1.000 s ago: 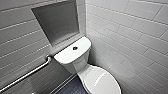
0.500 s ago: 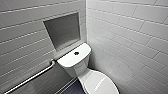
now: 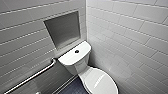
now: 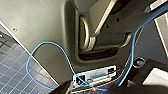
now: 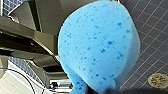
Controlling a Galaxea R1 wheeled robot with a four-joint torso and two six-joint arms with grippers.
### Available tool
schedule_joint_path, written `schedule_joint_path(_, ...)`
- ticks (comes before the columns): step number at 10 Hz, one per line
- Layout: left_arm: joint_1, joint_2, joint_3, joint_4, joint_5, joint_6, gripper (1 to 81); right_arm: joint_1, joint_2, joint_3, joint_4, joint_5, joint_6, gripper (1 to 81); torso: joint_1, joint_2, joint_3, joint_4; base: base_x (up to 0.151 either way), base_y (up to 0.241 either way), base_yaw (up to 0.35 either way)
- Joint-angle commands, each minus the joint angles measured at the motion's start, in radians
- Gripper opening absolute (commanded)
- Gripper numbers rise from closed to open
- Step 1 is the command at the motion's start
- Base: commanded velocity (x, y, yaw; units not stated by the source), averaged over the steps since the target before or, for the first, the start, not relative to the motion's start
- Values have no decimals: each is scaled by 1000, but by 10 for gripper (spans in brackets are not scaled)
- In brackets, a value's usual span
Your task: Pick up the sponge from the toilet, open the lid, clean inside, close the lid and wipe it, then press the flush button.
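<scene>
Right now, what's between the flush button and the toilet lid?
In the head view, just bare white tank top between the flush button and the lid; nothing rests there.

White brick-pattern wall tiles point(image 3: 130, 37) are covering two walls meeting at a corner. A square flat panel point(image 3: 63, 28) is sitting on the left wall, and a metal grab bar point(image 3: 32, 76) is slanting along below it. Dark small-tiled flooring point(image 3: 73, 88) is showing underneath, with a round drain cover point(image 5: 158, 80) lying in it.
</scene>
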Motion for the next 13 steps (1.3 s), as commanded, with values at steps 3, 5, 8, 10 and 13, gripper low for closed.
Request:
schedule_joint_path(3, 14, 73, -131, -4, 77, 0, 811, -29, 96, -133, -33, -78, 2, 10, -102, 158, 155, 0, 0, 0, 0)
schedule_joint_path(5, 14, 94, -172, -4, 77, 0, 811, -30, 122, -163, -33, -78, 0, 10, -148, 228, 227, 0, 0, 0, 0)
schedule_joint_path(8, 14, 94, -173, -2, 77, 0, 811, -27, 165, -234, -33, -100, 0, 10, -219, 336, 339, 0, 0, 0, 0)
schedule_joint_path(10, 14, 94, -173, -3, 77, -2, 811, -23, 199, -278, -33, -101, 0, 10, -267, 406, 310, 0, 0, 0, 0)
schedule_joint_path(13, 11, 97, -182, -4, 72, -3, 811, -21, 235, -334, -46, -113, -1, 10, -322, 490, 340, 0, 0, 0, 0)
